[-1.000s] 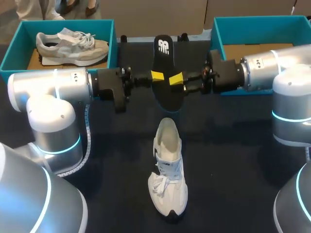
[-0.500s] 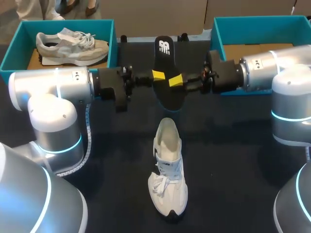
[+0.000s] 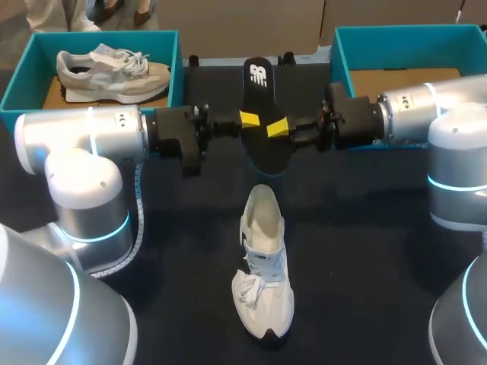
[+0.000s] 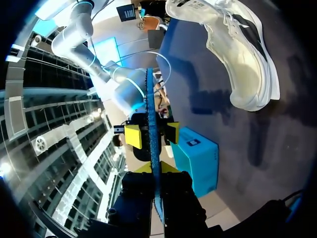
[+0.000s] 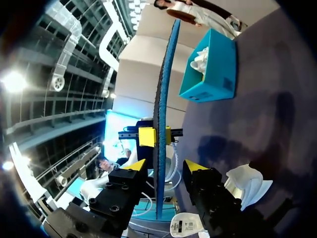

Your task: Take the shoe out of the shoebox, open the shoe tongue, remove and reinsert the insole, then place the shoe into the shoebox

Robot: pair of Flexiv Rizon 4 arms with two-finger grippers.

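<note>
A black insole (image 3: 259, 84) is held flat in the air above the table's far middle. My left gripper (image 3: 247, 119) is shut on its one side, seen edge-on between the tips in the left wrist view (image 4: 154, 168). Opposite it, my right gripper (image 3: 277, 128) stands open around the insole (image 5: 166, 89), a gap showing beside one finger (image 5: 195, 166). The white shoe (image 3: 262, 266) lies on the dark table below, toe toward the near edge, its mouth empty. It also shows as the white shoe (image 4: 237, 54) under the left gripper.
A teal shoebox (image 3: 19, 84) at the back left holds a grey shoe (image 3: 106, 68). A second teal shoebox (image 3: 338, 53) stands at the back right, behind my right arm. Both arms span the table's far half at insole height.
The right gripper's fingers have drawn closer together around the insole. The left gripper, the insole and the white shoe have stayed in place.
</note>
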